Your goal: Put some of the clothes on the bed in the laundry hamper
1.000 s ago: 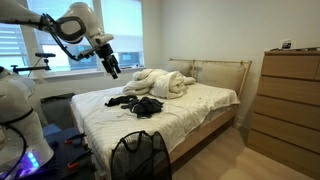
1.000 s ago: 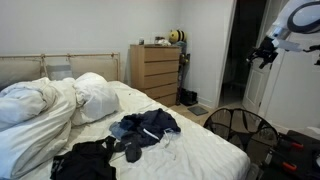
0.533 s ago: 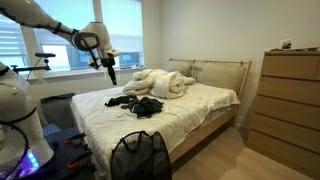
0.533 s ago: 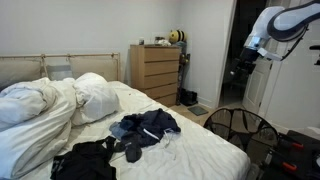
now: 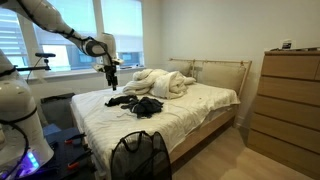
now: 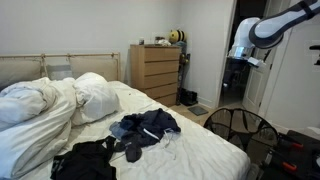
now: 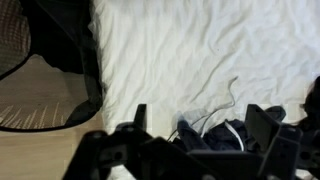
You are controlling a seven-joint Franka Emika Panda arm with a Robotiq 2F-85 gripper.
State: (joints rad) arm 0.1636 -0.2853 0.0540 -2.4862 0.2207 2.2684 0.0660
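Observation:
Dark clothes (image 5: 140, 103) lie in a heap on the white bed (image 5: 190, 105). They show in both exterior views, as a dark blue pile (image 6: 146, 126) and a black garment (image 6: 85, 160). The black mesh laundry hamper (image 5: 138, 155) stands at the foot of the bed (image 6: 240, 126). My gripper (image 5: 112, 84) hangs open and empty in the air, pointing down, above the bed's edge near the clothes (image 6: 234, 72). In the wrist view the open fingers (image 7: 200, 125) frame dark blue clothing with a white cord (image 7: 215, 140), and the hamper's rim (image 7: 40, 85) is at the left.
A bunched white duvet and pillows (image 5: 160, 82) lie at the head of the bed. A wooden dresser (image 5: 290, 100) stands by the wall (image 6: 158, 72). A window is behind the arm. The robot's base (image 5: 20, 120) is beside the bed.
The arm has swung from beside the window toward the bed. The gripper has turned to point straight down and come lower, closer to the clothes. Clothes and hamper have not moved.

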